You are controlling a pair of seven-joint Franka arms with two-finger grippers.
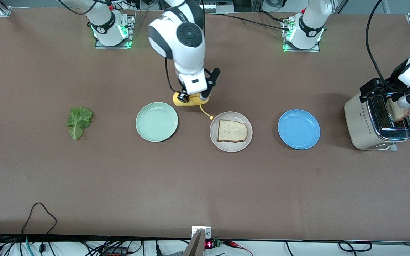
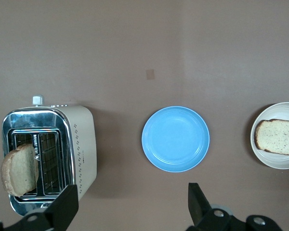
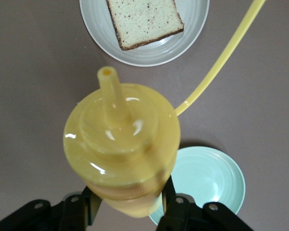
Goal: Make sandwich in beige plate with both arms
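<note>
Yellow bottle (image 3: 123, 149) sits clamped in the right gripper (image 3: 127, 211) near the beige plate (image 1: 215, 137). Tilting it might spill sauce. The left gripper (image 2: 130, 211) hangs wide open, empty, above the toaster (image 2: 77, 149).

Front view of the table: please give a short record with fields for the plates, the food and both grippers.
beige plate: one slice of bread on it
mint-green plate: bare
blue plate: bare
lettuce leaf: on table, toward right arm's end
toaster: second slice in slot
right gripper: shut on yellow squeeze bottle
left gripper: open, near toaster
</note>
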